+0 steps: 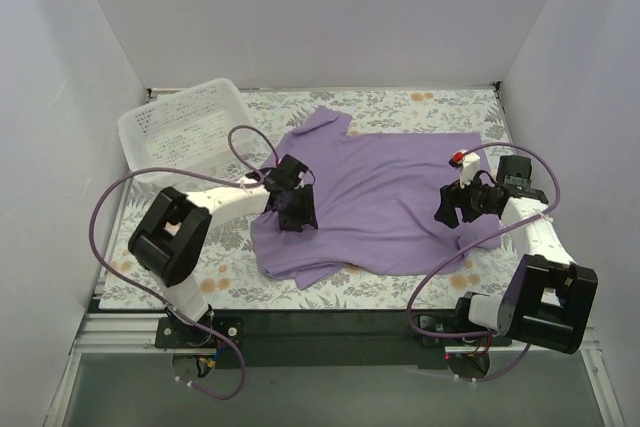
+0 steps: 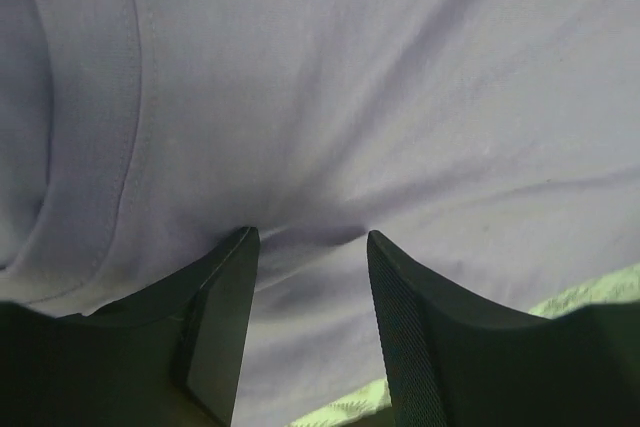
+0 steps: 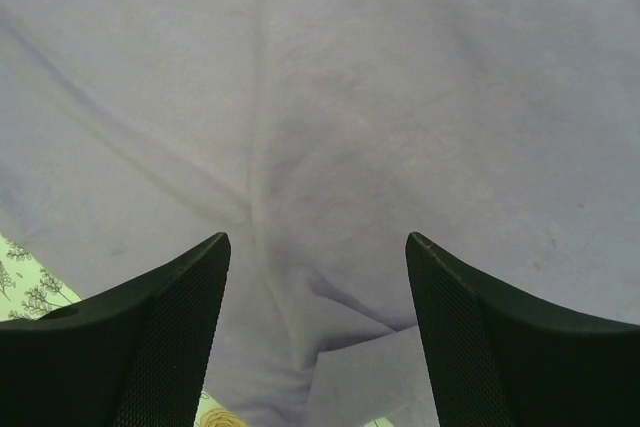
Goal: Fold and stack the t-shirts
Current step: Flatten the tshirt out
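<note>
One purple t-shirt (image 1: 390, 197) lies spread and rumpled on the floral table (image 1: 370, 289), under both grippers. The left gripper (image 2: 312, 242) has its jaws apart with the tips at puckered cloth. A stitched hem (image 2: 90, 147) runs just left of them, and bare table shows past the right jaw. The right gripper (image 3: 318, 247) holds its jaws wide apart above cloth, with a folded edge (image 3: 360, 342) lying between them. A white basket (image 1: 185, 127) sits well beyond the left jaws.

Overhead view bright, even; light bounces off plain white walls (image 1: 330, 17). Soft shallow shadows in folds of wrinkled purple cotton t-shirt (image 1: 390, 207). Wrist views dimmer, greyer, cloth soft-focused up close; left gripper's black textured fingers (image 2: 225, 317) near-silhouette.
</note>
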You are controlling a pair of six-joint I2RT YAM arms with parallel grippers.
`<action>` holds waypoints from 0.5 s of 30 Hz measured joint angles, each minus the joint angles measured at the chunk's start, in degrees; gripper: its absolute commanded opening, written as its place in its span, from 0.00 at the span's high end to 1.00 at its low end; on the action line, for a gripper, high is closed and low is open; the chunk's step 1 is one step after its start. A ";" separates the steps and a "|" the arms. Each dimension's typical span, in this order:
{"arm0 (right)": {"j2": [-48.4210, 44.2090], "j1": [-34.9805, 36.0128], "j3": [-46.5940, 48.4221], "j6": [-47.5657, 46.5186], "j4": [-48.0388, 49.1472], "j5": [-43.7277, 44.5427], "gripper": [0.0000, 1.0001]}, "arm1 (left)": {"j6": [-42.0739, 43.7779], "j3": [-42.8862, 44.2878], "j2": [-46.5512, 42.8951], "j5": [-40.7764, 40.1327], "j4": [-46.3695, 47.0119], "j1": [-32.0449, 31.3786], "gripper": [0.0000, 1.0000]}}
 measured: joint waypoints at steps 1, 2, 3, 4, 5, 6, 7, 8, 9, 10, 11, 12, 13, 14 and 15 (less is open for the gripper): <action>-0.28 -0.39 0.00 -0.02 0.07 -0.02 0.23 | -1.31 -3.30 -2.71 0.52 0.00 -0.46 0.53; -0.50 -0.74 0.00 -0.11 0.15 0.00 0.23 | -2.62 -6.78 -5.73 1.11 0.15 -0.94 0.53; -0.66 -0.94 0.00 -0.17 0.15 0.00 0.23 | -4.15 -10.19 -8.87 1.88 -0.48 -1.53 0.53; -0.81 -1.18 0.00 -0.24 0.15 0.04 0.23 | -5.79 -13.09 -11.91 2.54 -1.36 -2.32 0.53; -0.92 -1.36 0.00 -0.37 0.17 0.09 0.23 | -7.32 -15.76 -14.73 2.89 -2.40 -3.32 0.53; -1.01 -1.62 0.00 -0.52 0.17 0.13 0.23 | -8.85 -18.14 -17.35 3.32 -3.56 -4.35 0.53; -1.05 -1.88 0.00 -0.79 0.17 0.33 0.23 | -10.21 -19.96 -19.76 3.54 -4.94 -5.22 0.52; -1.05 -2.16 0.00 -1.05 0.17 0.50 0.23 | -11.34 -21.18 -21.84 3.67 -6.78 -6.12 0.51; -1.05 -2.43 0.00 -1.29 0.17 0.63 0.23 | -12.24 -21.62 -23.58 3.65 -9.14 -6.64 0.50; -1.05 -2.75 0.00 -1.53 0.17 0.79 0.23 | -12.92 -21.46 -25.03 3.50 -10.91 -6.84 0.47; -1.05 -3.13 0.00 -1.73 0.17 0.92 0.23 | -13.22 -20.87 -26.45 3.17 -12.31 -6.82 0.44; -1.05 -3.50 0.00 -1.81 0.17 0.94 0.23 | -13.40 -19.65 -27.69 2.64 -13.70 -6.82 0.37; -1.05 -3.87 0.00 -1.92 0.17 0.92 0.23 | -13.11 -17.68 -28.63 1.79 -14.91 -6.82 0.33; -1.05 -4.17 0.00 -1.97 0.17 0.87 0.23 | -12.41 -15.23 -29.44 0.66 -15.37 -6.80 0.29; -1.05 -4.39 0.00 -1.97 0.17 0.81 0.23 | -11.39 -12.37 -30.18 -0.76 -15.41 -6.78 0.22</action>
